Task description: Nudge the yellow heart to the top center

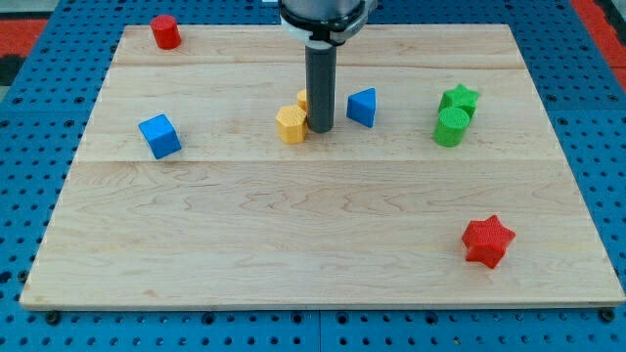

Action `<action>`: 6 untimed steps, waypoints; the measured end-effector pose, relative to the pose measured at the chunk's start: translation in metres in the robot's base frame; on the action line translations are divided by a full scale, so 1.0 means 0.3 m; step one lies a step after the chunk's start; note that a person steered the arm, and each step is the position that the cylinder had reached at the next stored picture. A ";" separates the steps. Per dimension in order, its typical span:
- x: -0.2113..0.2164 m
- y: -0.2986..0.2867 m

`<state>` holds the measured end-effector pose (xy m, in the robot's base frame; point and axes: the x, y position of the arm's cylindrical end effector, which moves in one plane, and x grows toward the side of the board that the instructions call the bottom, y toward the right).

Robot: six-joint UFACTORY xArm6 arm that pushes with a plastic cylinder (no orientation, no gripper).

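Two yellow blocks sit near the board's centre top. One yellow block [290,124], about hexagonal, lies just left of my tip [320,130]. A second yellow block [303,99], probably the heart, is mostly hidden behind the rod; only its left edge shows. My tip rests on the board, touching or nearly touching both yellow blocks, with the rod rising to the view's top.
A blue triangle [362,107] lies just right of the rod. A blue cube [159,135] is at the left, a red cylinder [164,31] at top left. A green star [460,98] and green cylinder [450,127] touch at the right. A red star [487,241] lies at bottom right.
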<state>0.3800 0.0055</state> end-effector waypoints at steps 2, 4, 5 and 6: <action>-0.244 -0.041; -0.379 -0.090; -0.320 -0.100; -0.337 -0.188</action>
<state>0.2788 -0.0509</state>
